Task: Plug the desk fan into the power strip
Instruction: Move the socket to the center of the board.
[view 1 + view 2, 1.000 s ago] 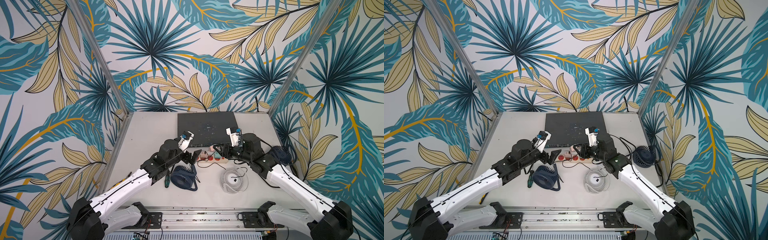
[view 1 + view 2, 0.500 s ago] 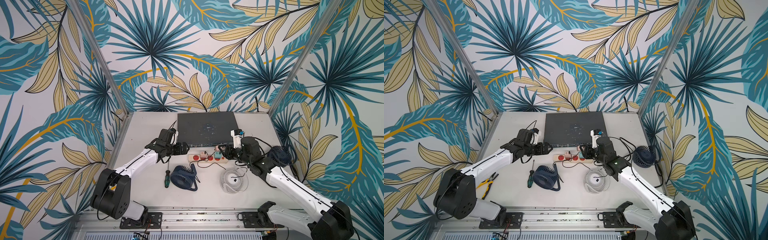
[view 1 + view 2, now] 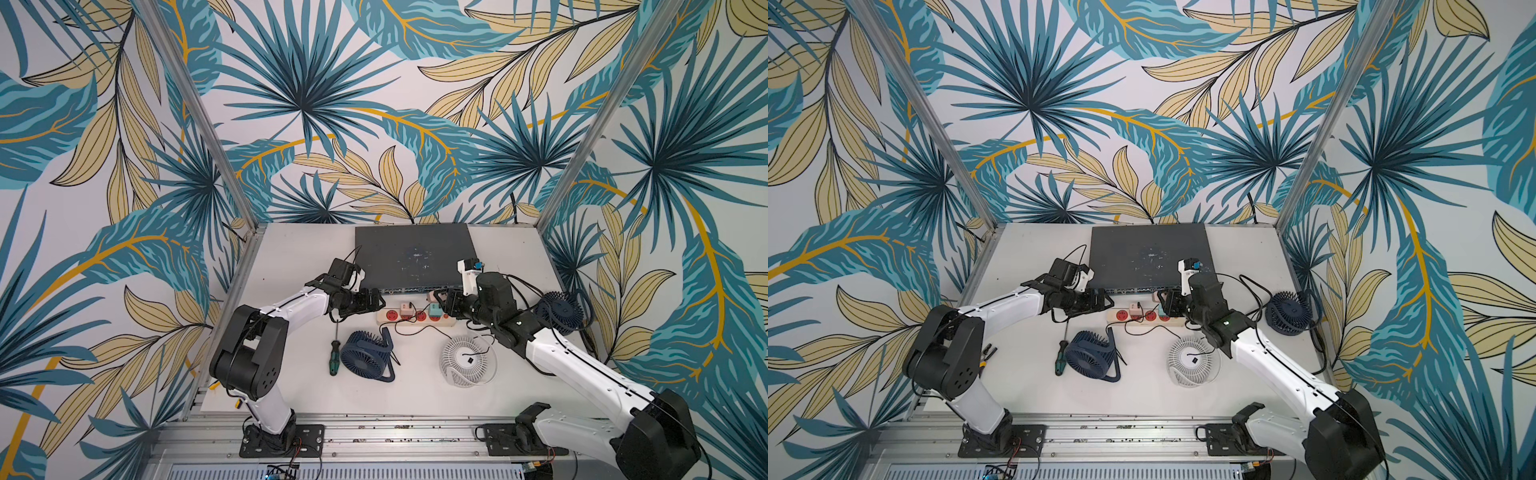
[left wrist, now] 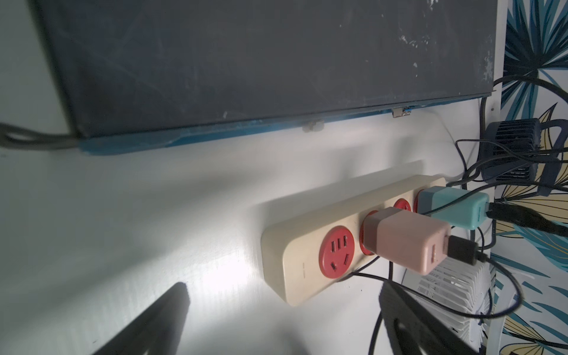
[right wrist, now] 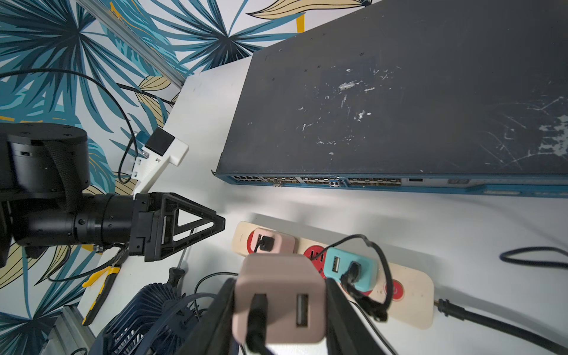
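1. The power strip: a cream bar with round red sockets, lying on the table just in front of the dark flat box, between the claws.
2. A pink charger and a teal charger sit plugged in.
3. The right claw grasps a second pink charger near the strip, which hides some sockets in the right wrist view.
4. The left claw is released and empty.
5. Where the held charger's cord ends: cannot tell.
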You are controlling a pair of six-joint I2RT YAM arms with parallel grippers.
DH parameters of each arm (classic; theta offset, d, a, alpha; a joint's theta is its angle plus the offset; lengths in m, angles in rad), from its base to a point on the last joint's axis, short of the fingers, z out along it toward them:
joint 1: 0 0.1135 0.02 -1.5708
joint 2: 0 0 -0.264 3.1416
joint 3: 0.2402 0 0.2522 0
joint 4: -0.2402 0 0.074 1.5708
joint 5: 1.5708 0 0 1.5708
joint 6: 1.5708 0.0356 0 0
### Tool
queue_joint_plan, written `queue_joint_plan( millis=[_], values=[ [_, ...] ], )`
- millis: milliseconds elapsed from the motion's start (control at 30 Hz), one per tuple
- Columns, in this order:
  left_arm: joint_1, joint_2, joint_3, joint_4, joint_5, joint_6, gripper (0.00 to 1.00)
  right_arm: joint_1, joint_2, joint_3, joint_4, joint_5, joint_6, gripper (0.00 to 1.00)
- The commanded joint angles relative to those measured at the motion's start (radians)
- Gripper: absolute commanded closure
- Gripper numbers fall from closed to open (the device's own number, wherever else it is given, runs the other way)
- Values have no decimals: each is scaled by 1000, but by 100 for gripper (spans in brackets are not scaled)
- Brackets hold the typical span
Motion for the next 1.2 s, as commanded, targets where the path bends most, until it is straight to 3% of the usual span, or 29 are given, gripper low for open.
queue_joint_plan(
  millis=[0,433,700,800,1000,1167],
  values=[
    [-17,13,28,28,70,-1,0,-2,5,-12,29,13,-3,86],
    [-184,41,54,141,164,-70,0,7,23,8,26,48,-1,86],
    [-197,29,45,146,136,-61,0,47,57,51,21,94,-8,87],
    [-180,-8,32,99,46,-31,0,85,72,78,25,142,-12,87],
    [-46,-85,-34,58,-55,-18,0,136,129,110,46,186,-8,87],
    [-12,-65,-60,9,-116,20,0,148,152,116,63,187,0,87]
  ],
)
